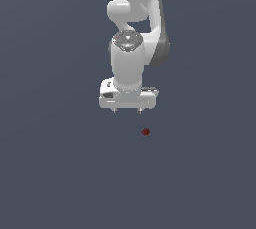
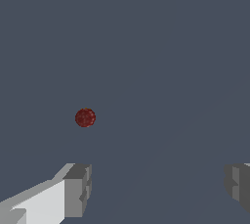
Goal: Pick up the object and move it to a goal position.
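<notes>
The step in hand is the approach: the object has not been picked up. In the exterior view the white gripper (image 1: 127, 110) hangs from the Panda arm (image 1: 134, 13) in the upper middle of the frame, pointing down, and the object (image 1: 145, 132) lies on the grey desk (image 1: 55, 173) just below it and a little toward the exterior view's right, near the centre of the frame. Nothing touches the object.

The fingers (image 2: 77, 190) stand wide apart. In the wrist view one grey pad shows at the lower left of the frame and the other at the lower right edge, with open surface between them. The object (image 2: 85, 117) sits left of centre in that frame, beyond the pad tips and not between them, closer to the line of the lower-left finger than to the midpoint of the gap.

By my judgement, the next move calls for a sideways correction so that the object falls midway between the fingers, then a descent, then closing. Because the object is far smaller than the gripper, alignment will need to be close.

The object is a small, roundish, dark red lump with a finely speckled surface. No goal marker is visible in either view.
</notes>
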Robot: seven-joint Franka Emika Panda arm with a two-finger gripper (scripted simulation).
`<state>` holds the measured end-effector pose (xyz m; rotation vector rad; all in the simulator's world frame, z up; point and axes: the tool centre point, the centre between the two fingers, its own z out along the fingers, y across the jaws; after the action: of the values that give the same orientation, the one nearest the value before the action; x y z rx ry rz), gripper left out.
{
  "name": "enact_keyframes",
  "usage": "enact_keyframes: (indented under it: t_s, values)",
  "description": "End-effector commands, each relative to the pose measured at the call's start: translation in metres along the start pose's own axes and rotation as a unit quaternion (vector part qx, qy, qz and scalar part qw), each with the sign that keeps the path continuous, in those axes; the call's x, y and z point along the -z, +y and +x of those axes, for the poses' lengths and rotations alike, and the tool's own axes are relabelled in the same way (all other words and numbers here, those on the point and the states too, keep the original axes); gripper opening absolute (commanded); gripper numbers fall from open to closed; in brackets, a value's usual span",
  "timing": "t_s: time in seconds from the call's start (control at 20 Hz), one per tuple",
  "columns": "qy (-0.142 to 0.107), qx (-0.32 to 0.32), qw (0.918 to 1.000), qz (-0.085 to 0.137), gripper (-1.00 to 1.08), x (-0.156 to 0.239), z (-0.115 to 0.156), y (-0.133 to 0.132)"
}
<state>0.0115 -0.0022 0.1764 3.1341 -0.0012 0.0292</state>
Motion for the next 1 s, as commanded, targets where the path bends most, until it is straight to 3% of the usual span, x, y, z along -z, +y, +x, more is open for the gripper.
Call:
enact_keyframes:
  t_s: [0.0,0.55,0.95]
  values:
    - [0.000,-0.002,1.0000,0.000,1.00,-0.001,0.000,-0.001]
    - [-0.002,-0.061,0.9981,0.003,1.00,-0.020,0.005,-0.018]
    - [-0.006,-0.146,0.9892,0.005,1.00,-0.048,0.010,-0.042]
